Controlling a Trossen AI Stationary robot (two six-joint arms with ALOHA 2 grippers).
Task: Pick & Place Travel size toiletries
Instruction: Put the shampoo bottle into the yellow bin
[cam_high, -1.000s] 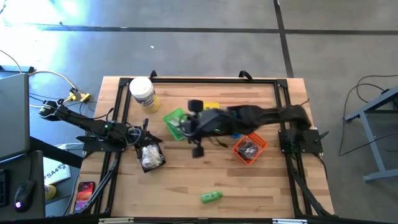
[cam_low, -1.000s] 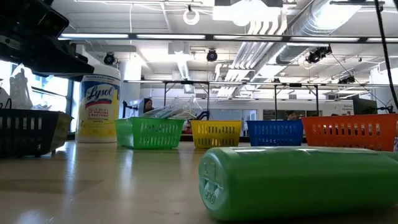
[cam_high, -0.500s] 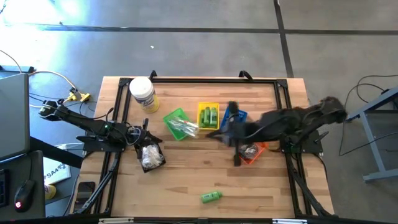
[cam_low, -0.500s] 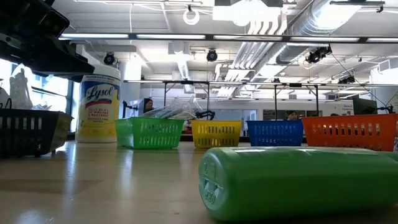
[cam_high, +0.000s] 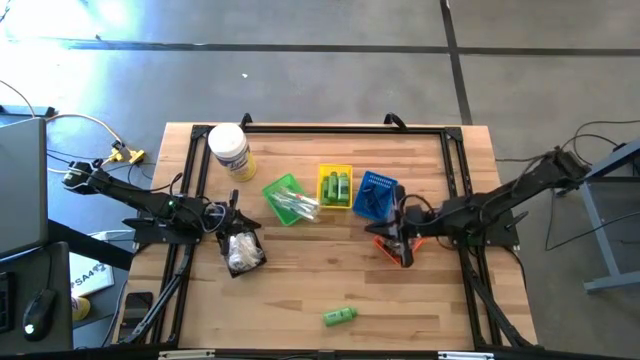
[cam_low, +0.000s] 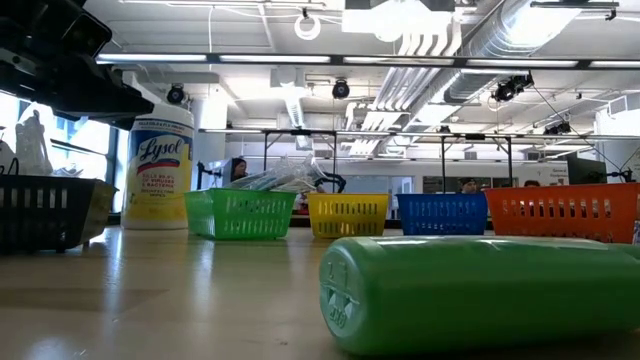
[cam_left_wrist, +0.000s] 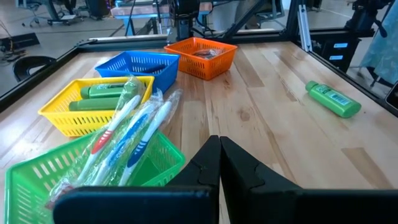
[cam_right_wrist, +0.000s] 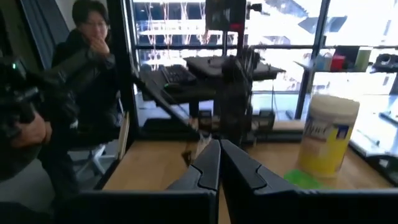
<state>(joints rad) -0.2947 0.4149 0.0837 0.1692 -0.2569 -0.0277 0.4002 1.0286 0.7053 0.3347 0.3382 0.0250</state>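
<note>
High view: right hand (cam_high: 398, 232) over orange basket (cam_high: 392, 250), fingers together, empty; left hand (cam_high: 232, 215) likewise.

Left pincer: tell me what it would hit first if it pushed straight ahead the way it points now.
Probably the orange basket, or the table top before it; the green basket of wrapped toothbrushes sits to the left of the shut left pincer's line. The yellow basket lies behind it. Depth is hard to judge.

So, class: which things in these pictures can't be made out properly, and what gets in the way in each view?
- Orange basket, high view: the right gripper covers most of it, hiding the contents.
- Black basket, high view: the pale contents are too small to identify.
- Green bottle, low view: cut off by the right edge, blocking the table behind.
- Blue basket, low view: its wall hides the inside.
</note>
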